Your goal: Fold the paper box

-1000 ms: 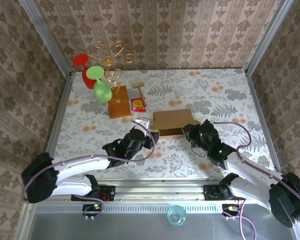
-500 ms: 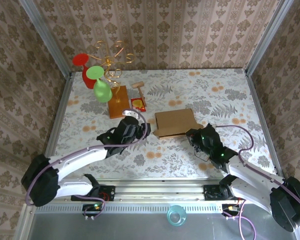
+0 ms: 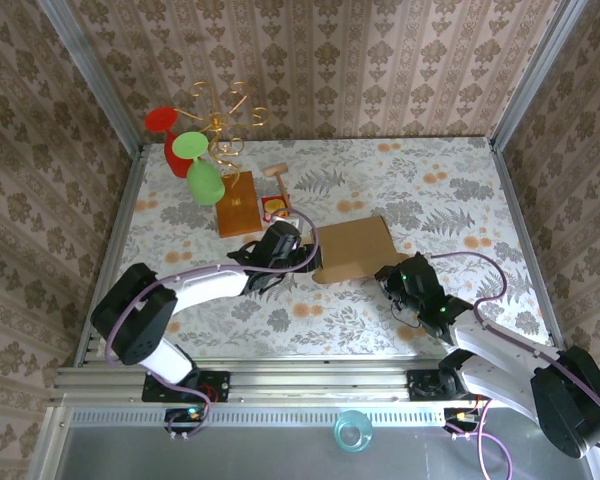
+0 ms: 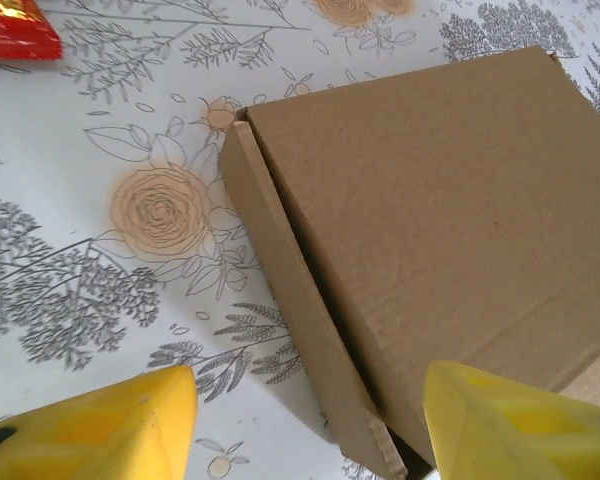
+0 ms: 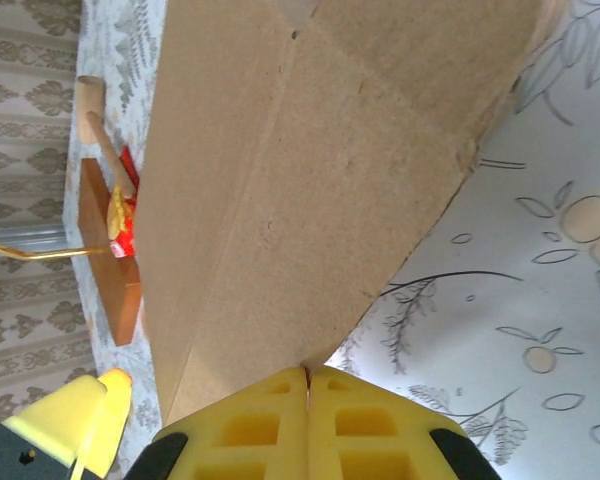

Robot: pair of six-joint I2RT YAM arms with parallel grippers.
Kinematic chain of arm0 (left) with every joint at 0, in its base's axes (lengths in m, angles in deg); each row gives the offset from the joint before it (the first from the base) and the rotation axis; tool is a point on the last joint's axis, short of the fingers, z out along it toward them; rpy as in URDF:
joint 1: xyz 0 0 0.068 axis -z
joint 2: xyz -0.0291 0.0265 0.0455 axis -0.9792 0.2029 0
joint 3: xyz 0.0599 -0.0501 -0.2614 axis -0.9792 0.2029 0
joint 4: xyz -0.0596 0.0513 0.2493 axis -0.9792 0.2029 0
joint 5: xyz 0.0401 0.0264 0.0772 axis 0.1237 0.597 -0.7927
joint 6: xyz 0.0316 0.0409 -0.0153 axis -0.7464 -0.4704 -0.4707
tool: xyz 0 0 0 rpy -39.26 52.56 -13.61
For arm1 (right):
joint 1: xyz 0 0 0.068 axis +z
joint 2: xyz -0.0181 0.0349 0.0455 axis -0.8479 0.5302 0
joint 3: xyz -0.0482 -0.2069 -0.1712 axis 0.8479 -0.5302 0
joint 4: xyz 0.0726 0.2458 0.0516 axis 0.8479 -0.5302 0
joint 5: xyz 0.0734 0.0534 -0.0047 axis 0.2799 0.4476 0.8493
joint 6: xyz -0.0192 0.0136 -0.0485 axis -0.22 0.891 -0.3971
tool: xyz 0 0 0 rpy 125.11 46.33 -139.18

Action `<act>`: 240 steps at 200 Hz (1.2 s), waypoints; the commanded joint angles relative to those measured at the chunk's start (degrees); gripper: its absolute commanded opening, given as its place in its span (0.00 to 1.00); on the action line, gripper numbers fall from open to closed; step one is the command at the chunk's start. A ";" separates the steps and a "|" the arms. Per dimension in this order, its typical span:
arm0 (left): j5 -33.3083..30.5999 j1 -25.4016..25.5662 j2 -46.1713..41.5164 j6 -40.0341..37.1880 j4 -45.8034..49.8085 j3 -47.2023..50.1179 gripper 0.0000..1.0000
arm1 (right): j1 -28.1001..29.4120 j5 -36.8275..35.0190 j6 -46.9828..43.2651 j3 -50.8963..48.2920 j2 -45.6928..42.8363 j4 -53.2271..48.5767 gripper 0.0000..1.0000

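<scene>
top: your left gripper (image 3: 305, 257) is at the left edge of the paper box (image 3: 355, 248), right gripper (image 3: 388, 272) at its near-right corner | left wrist: fingers (image 4: 100, 420) spread wide, box wall just ahead between them | right wrist: fingers (image 5: 240, 430) pressed together, pinching the box's corner

left gripper (image 3: 308, 262) at paper box (image 3: 352, 246) left edge; right gripper (image 3: 388, 274) at near-right corner; wooden board (image 3: 238, 206) behind-left

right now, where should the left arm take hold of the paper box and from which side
Probably the narrow side wall of the paper box, approached from the left arm's side. It is a thin strip with a dark gap behind it, while the flat top looks too wide. The open left end effector straddles its near end.
</scene>
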 commanded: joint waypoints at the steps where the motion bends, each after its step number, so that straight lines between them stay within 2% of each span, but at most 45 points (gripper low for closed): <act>1: 2.95 -0.44 2.51 1.41 -3.45 -2.24 0.61 | -0.44 -1.01 -2.16 -1.43 0.65 -1.66 0.00; 79: 6.14 -0.78 7.93 4.12 -8.66 -1.44 0.55 | -1.07 -0.41 -3.99 -1.64 4.51 -0.22 0.00; 114: 6.73 -0.77 8.48 5.06 -8.58 -0.96 0.46 | -1.07 0.30 -4.16 -1.35 6.66 0.62 0.00; 152: 7.03 -0.74 9.48 5.91 -9.94 0.11 0.42 | -1.07 0.13 -5.03 -1.13 5.74 -0.41 0.00; 175: 7.64 -0.69 10.47 6.22 -10.72 -0.18 0.39 | -1.13 -0.16 -6.54 -0.44 4.35 -2.41 0.05; 194: 8.06 -0.70 11.22 6.35 -10.57 -0.63 0.29 | -1.54 0.04 -8.29 0.46 3.24 -4.13 0.11; 217: 7.46 -0.77 11.38 6.57 -10.24 -0.13 0.20 | -3.59 2.34 -12.39 2.33 1.08 -7.88 0.34; 240: 6.97 -1.02 11.17 6.20 -9.35 0.34 0.12 | -8.52 8.44 -19.54 5.89 -2.07 -14.36 0.56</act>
